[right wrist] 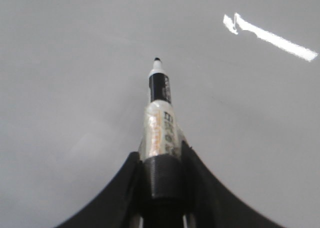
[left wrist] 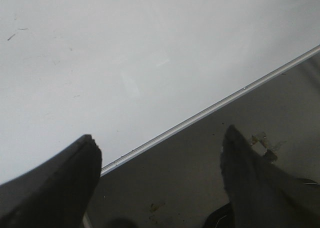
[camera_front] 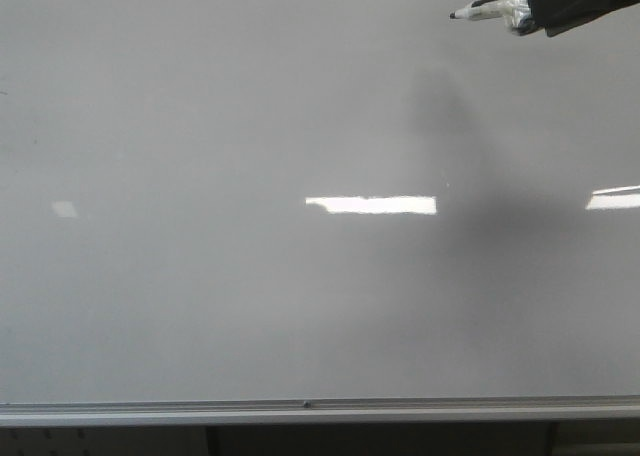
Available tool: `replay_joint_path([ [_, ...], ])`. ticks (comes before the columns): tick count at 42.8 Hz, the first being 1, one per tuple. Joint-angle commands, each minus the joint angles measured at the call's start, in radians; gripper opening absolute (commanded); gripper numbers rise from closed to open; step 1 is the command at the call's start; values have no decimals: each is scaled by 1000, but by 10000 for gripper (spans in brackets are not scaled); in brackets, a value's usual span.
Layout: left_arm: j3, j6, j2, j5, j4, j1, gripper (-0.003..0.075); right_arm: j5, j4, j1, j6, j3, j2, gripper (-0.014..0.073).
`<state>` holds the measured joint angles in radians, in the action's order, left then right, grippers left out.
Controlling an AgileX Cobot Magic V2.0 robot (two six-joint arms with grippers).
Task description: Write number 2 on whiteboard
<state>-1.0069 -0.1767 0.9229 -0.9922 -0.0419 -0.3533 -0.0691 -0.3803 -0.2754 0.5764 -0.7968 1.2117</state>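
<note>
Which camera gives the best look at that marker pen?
The right wrist view: the marker fills the middle, tip to barrel, clamped in the right gripper. The front view shows it small at the top edge. The left wrist view misses it.

Dim grey light, whiteboard [camera_front: 200,306] glare, soft shadow

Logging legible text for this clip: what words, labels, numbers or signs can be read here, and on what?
Marker held in the right gripper: printing on the black band and the taped pale barrel, too blurred to read.
Whiteboard: no digit or writing visible; only light reflections and a few faint specks.
Left gripper: no text.
Nothing legible in any view.
</note>
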Motion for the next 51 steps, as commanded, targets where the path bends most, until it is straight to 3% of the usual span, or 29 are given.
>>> replay_joint_path([
  [1, -26, 12, -12, 58, -9, 4, 494, 118, -13, 7, 11, -27, 6, -69],
  [17, -26, 12, -12, 58, -9, 4, 494, 174, -13, 46, 11, -27, 87, -69],
  [27, -26, 12, -12, 58, -9, 4, 494, 15, -13, 140, 11, -27, 94, -69],
  [32, -26, 12, -12, 58, -9, 4, 494, -66, -13, 131, 11, -27, 128, -69],
  [42, -26, 12, -12, 58, -9, 4, 494, -49, -25, 60, 11, -29, 198, -69],
  [51, -26, 12, -12, 58, -2, 4, 494, -61, -26, 97, 11, -29, 201, -69],
])
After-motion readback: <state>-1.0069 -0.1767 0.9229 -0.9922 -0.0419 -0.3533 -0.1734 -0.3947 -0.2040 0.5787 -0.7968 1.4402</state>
